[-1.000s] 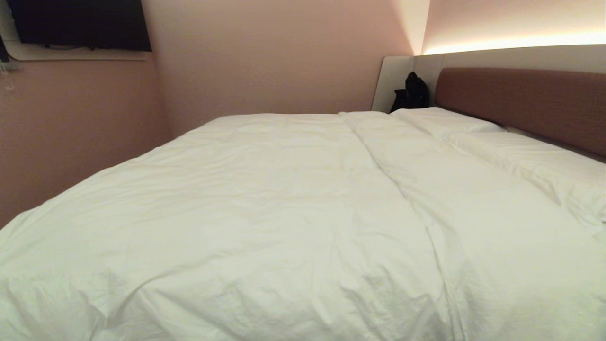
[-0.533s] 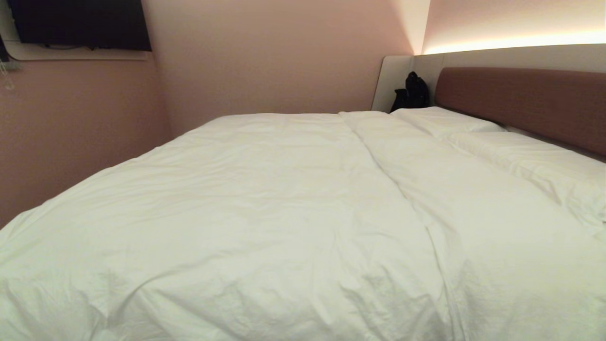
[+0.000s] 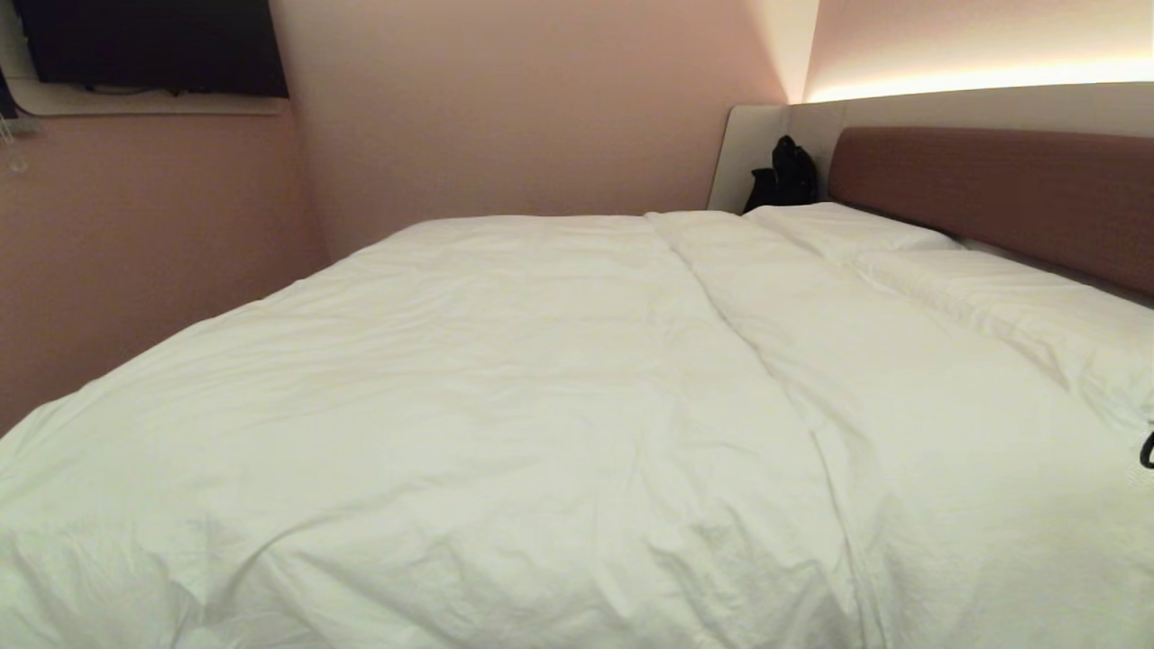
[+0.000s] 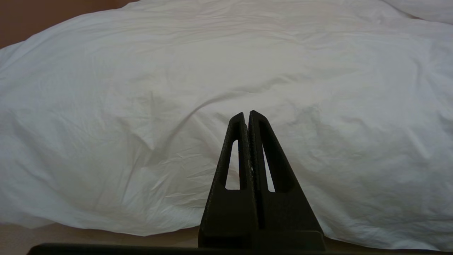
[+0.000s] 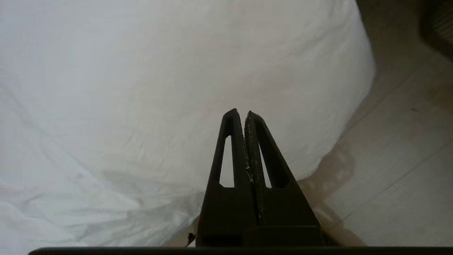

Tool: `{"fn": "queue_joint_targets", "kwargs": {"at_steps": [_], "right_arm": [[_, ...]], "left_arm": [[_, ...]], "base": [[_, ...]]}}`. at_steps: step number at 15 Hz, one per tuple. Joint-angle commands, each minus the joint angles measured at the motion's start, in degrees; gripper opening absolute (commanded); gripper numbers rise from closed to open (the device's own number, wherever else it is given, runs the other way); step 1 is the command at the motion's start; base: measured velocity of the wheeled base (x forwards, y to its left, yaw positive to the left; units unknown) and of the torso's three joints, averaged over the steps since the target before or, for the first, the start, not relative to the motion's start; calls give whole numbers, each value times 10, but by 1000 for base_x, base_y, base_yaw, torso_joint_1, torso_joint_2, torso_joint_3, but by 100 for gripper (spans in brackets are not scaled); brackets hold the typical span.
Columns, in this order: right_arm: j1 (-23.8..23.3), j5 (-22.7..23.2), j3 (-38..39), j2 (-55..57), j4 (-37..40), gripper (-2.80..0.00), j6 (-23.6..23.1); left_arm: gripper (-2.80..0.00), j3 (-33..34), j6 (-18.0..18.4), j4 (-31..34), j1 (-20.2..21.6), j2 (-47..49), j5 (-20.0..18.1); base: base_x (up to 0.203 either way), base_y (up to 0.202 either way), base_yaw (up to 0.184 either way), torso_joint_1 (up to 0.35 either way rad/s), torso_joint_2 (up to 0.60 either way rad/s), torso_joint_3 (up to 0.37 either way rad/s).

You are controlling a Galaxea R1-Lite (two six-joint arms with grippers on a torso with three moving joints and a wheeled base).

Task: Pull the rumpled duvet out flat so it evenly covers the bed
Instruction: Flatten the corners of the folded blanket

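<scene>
Left pincer [image 4: 247,115]: matte black, two tapered triangular fingers, each pierced by a long narrow slot, rising from a broad black block base. Right pincer [image 5: 241,114]: same black slotted pattern; inner finger edges scuffed, flecked with pale specks.

Mattress hidden under the duvet [image 3: 505,379]; dark screen [image 3: 149,45] cut off at the head view's top edge; black object [image 3: 783,176] by the headboard [image 3: 992,194] too small to identify
</scene>
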Motion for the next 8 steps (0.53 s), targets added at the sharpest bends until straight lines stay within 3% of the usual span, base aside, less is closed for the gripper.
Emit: {"fn": "queue_joint_targets", "kwargs": {"at_steps": [1, 8], "right_arm": [[-10, 29, -19, 66, -37, -280, 5], [-75, 38, -85, 136, -33, -280, 30]], "left_arm": [[-280, 0, 0, 0, 0, 0, 0], [-280, 0, 0, 0, 0, 0, 0]], "base": [[0, 0, 0, 0, 0, 0], [0, 0, 0, 0, 0, 0]]}}
